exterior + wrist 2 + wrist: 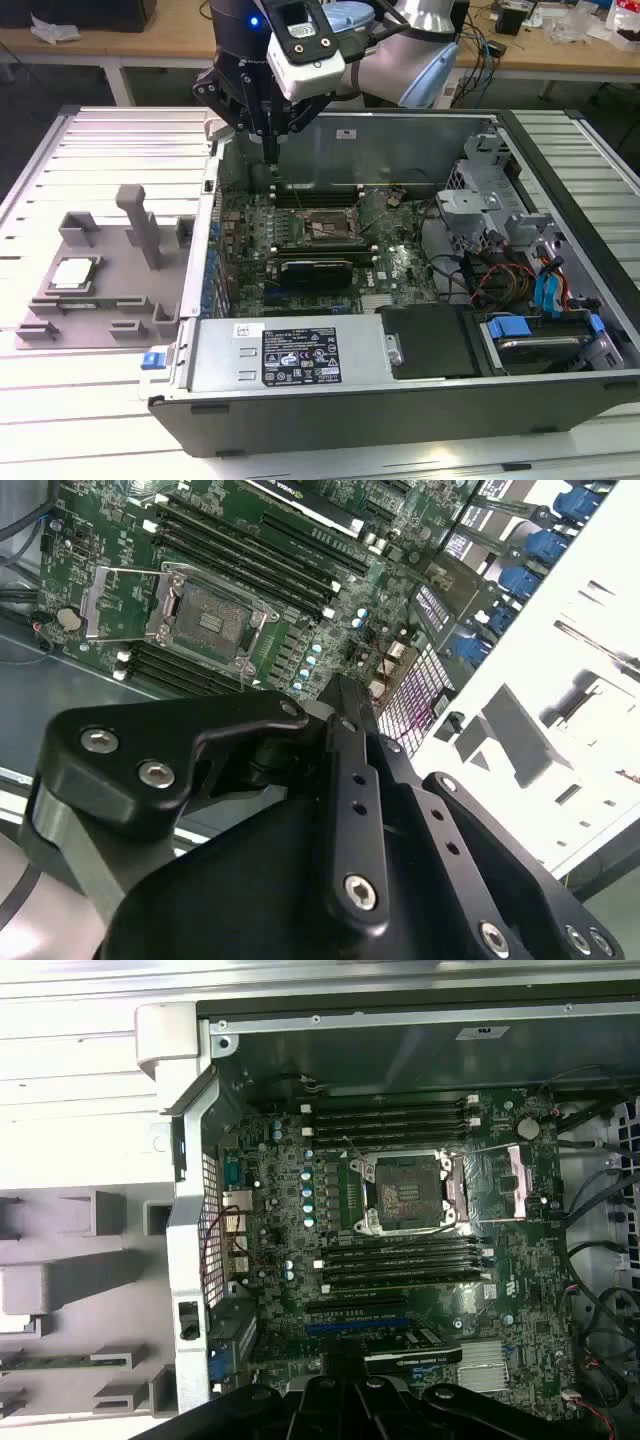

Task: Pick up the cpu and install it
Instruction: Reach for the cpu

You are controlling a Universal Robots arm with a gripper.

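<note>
black two-finger gripper (pixel 272 152) is seen closed, nothing gripped, above green mobo (pixel 400 265); silver-grey square cpu (pixel 73 272) is laid on grey plastic tray (pixel 130 322).

The arm (pixel 415 45) reaches in from the far side, on the exterior view's right, with the wrist (pixel 240 45) turned downward. The pincer (pixel 269 140) points straight down, held aloft. In the second wrist view its fingers (pixel 345 780) are pressed together, with nothing between them.
</note>
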